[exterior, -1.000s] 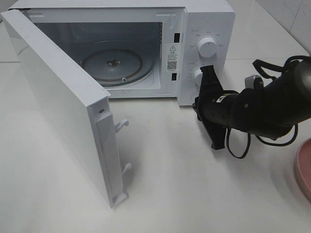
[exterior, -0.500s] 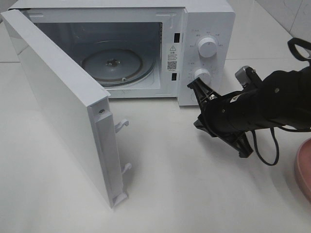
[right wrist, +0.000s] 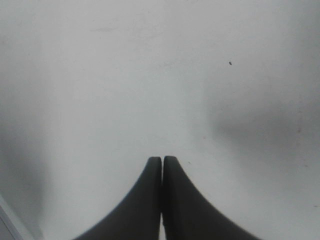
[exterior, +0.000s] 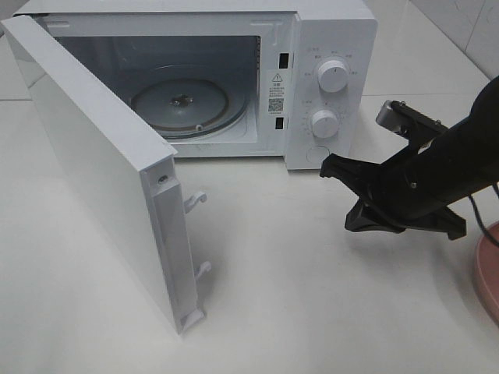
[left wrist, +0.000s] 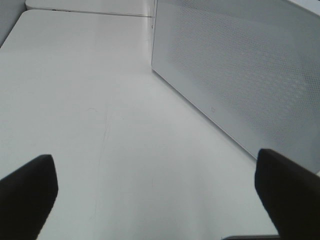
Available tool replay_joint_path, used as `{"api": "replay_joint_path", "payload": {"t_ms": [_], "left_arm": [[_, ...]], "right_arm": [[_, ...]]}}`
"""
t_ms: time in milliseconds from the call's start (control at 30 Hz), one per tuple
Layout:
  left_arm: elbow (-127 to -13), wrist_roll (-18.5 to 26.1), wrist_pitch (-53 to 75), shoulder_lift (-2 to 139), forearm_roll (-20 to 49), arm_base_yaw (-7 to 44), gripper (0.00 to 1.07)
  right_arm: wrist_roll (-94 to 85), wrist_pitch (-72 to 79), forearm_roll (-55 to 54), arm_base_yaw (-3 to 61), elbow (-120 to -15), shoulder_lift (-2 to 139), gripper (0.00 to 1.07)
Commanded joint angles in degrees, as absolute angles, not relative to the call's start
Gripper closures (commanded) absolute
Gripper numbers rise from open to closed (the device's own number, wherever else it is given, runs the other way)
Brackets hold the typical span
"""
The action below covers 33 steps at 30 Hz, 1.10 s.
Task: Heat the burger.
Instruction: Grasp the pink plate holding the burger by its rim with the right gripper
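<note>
The burger is out of view in every frame. The white microwave (exterior: 331, 47) stands at the back with its door (exterior: 101, 164) swung wide open to the left, showing the glass turntable (exterior: 183, 105) with nothing on it. My right gripper (exterior: 329, 165) hovers over the table in front of the control knobs, shut and holding nothing; the right wrist view shows its fingertips (right wrist: 161, 167) pressed together above bare table. My left gripper (left wrist: 160, 185) is open beside the door's outer face (left wrist: 240, 75) and does not show in the exterior view.
The edge of a round pink plate (exterior: 487, 273) shows at the right border of the table, just in front of my right arm. The open door juts far out over the left part of the white table (exterior: 296, 312).
My right arm has drawn back to the right and slightly toward the front, away from the microwave's knobs, and the gripper has rolled round. Door and left gripper are unchanged.
</note>
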<state>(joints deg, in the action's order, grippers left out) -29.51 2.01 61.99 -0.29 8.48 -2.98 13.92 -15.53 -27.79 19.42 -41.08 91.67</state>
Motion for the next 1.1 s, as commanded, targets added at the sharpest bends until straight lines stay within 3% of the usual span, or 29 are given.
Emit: {"api": "replay_joint_path", "payload": {"t_ms": [33, 233, 467, 533, 567, 600, 633, 667, 700, 733, 767, 800, 833, 867, 1100], "left_arm": [[-29.56, 2.01, 61.25, -1.15, 8.71, -3.21, 0.07], [-29.56, 2.01, 61.25, -1.15, 8.71, -3.21, 0.07], [-29.56, 2.01, 61.25, -1.15, 8.71, -3.21, 0.07], [-29.56, 2.01, 61.25, -1.15, 8.71, -3.21, 0.07], [-29.56, 2.01, 61.25, -1.15, 8.71, -3.21, 0.07], [-29.56, 2.01, 61.25, -1.15, 8.71, -3.21, 0.07], [-29.56, 2.01, 61.25, -1.15, 8.71, -3.21, 0.07], [-29.56, 2.01, 61.25, -1.15, 8.71, -3.21, 0.07], [-29.56, 2.01, 61.25, -1.15, 8.71, -3.21, 0.07], [-29.56, 2.01, 61.25, -1.15, 8.71, -3.21, 0.07], [-29.56, 2.01, 61.25, -1.15, 8.71, -3.21, 0.07], [-29.56, 2.01, 61.25, -1.15, 8.71, -3.21, 0.07], [-29.56, 2.01, 61.25, -1.15, 8.71, -3.21, 0.07], [-29.56, 2.01, 61.25, -1.15, 8.71, -3.21, 0.07], [-29.56, 2.01, 61.25, -1.15, 8.71, -3.21, 0.07]], "right_arm": [[12.49, -23.95, -18.68, 17.82, -43.66, 89.09, 1.06], [12.43, -36.84, -5.27, 17.65, -47.84, 84.68, 1.04], [11.00, -45.21, 0.00, 17.65, -47.96, 81.65, 0.96], [8.71, -47.67, 1.15, 17.65, -47.61, 80.10, 0.82], [8.71, -47.67, 1.15, 17.65, -47.61, 80.10, 0.82], [8.14, -48.64, 1.72, 17.65, -47.50, 79.13, 0.66], [8.14, -48.64, 1.72, 17.65, -47.50, 79.13, 0.66], [7.85, -48.93, 2.06, 17.65, -47.50, 78.50, 0.57], [7.73, -49.16, 3.21, 17.65, -47.50, 77.64, 0.40], [7.73, -49.16, 3.21, 17.65, -47.50, 77.64, 0.40], [7.73, -49.79, 4.98, 17.65, -47.50, 77.01, 0.24], [7.79, -50.48, 6.02, 17.65, -47.50, 77.01, 0.16], [7.79, -50.48, 6.02, 17.65, -47.50, 77.01, 0.16], [7.85, -51.80, 7.79, 17.65, -47.21, 77.06, 0.06], [8.42, -50.19, 8.88, 17.65, -41.42, 77.06, 0.07]]}}
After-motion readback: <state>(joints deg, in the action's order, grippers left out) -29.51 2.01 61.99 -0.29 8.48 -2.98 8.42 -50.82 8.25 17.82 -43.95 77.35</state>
